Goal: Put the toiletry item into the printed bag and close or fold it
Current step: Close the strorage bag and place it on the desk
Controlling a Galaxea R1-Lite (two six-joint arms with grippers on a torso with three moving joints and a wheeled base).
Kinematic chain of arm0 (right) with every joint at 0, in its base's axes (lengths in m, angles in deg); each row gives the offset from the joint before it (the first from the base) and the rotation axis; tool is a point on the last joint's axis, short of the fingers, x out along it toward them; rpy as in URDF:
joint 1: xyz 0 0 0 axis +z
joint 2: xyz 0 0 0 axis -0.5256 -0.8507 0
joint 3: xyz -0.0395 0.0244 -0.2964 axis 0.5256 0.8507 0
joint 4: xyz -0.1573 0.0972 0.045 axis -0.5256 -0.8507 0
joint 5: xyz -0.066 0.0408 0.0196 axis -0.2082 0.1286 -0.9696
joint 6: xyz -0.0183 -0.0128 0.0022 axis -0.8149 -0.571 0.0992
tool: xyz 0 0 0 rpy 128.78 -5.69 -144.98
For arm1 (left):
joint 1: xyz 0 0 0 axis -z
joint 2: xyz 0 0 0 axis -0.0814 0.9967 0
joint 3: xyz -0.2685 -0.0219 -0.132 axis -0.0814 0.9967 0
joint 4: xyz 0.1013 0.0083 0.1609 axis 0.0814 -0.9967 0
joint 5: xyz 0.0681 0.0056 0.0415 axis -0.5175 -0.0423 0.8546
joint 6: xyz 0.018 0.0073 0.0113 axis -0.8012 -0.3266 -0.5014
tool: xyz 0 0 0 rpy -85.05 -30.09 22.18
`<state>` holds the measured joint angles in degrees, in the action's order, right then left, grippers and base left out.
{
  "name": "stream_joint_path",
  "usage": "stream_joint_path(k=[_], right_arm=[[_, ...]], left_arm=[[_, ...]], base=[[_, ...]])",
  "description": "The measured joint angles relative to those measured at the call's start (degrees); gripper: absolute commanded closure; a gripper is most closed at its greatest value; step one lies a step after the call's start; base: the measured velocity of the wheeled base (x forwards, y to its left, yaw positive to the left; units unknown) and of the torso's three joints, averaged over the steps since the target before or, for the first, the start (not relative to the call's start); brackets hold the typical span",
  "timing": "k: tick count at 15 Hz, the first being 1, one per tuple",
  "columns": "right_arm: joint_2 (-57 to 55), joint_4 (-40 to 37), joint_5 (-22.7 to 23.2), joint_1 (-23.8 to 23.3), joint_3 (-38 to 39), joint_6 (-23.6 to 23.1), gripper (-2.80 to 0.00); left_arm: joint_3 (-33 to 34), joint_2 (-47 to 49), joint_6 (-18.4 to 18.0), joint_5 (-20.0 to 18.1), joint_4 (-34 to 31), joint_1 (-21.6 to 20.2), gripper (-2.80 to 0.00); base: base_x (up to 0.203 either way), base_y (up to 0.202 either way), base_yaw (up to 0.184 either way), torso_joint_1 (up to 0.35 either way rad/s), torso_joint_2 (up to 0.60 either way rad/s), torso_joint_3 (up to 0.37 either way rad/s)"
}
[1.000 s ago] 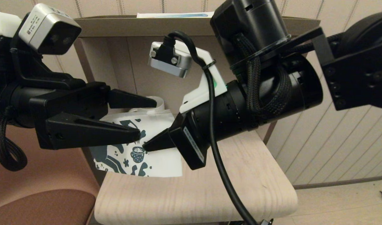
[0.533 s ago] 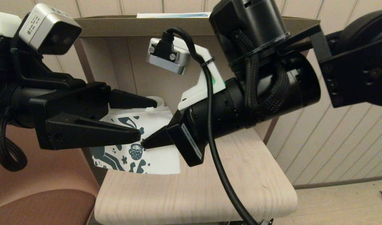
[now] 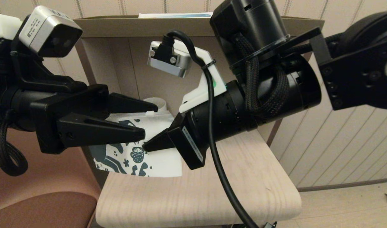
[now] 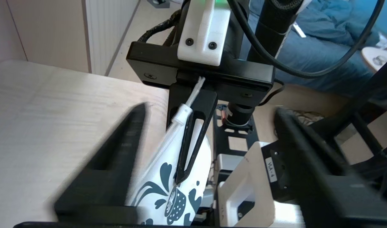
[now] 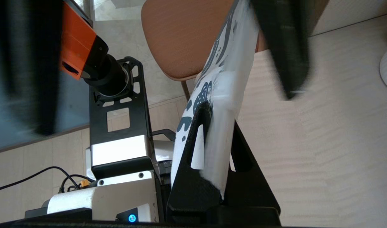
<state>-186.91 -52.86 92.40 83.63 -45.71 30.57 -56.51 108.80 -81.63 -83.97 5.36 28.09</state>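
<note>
The printed bag (image 3: 161,160), white with dark teal motifs, hangs lifted over the light wood table (image 3: 212,190). My right gripper (image 3: 145,146) is shut on the bag's right part; the right wrist view shows the bag (image 5: 222,95) pinched between its black fingers (image 5: 196,133). My left gripper (image 3: 150,122) is open at the bag's upper left. In the left wrist view the bag (image 4: 168,177) stands between its spread fingers (image 4: 117,158). A small white slider-like piece (image 4: 183,114) sits at the bag's top edge. The toiletry item is out of view.
A cream ribbed mug (image 3: 159,103) stands just behind the bag. A brown shelf unit (image 3: 117,63) rises at the table's back, with a long white-and-blue box (image 3: 174,15) on top. A brown chair seat (image 3: 38,209) is at lower left.
The right gripper has kept the bag almost still. The left gripper has begun to close, and its upper finger now sits lower, closer to the bag's top edge.
</note>
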Motion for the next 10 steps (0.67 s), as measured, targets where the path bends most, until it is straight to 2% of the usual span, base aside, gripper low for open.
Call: stream_joint_path(k=[10], right_arm=[[0.02, 0.01, 0.05, -0.30, -0.33, 0.00, 0.00]], left_arm=[[0.30, -0.11, -0.44, 0.06, 0.00, 0.34, 0.00]], base=[[0.000, 0.000, 0.000, 0.000, 0.00, 0.000]])
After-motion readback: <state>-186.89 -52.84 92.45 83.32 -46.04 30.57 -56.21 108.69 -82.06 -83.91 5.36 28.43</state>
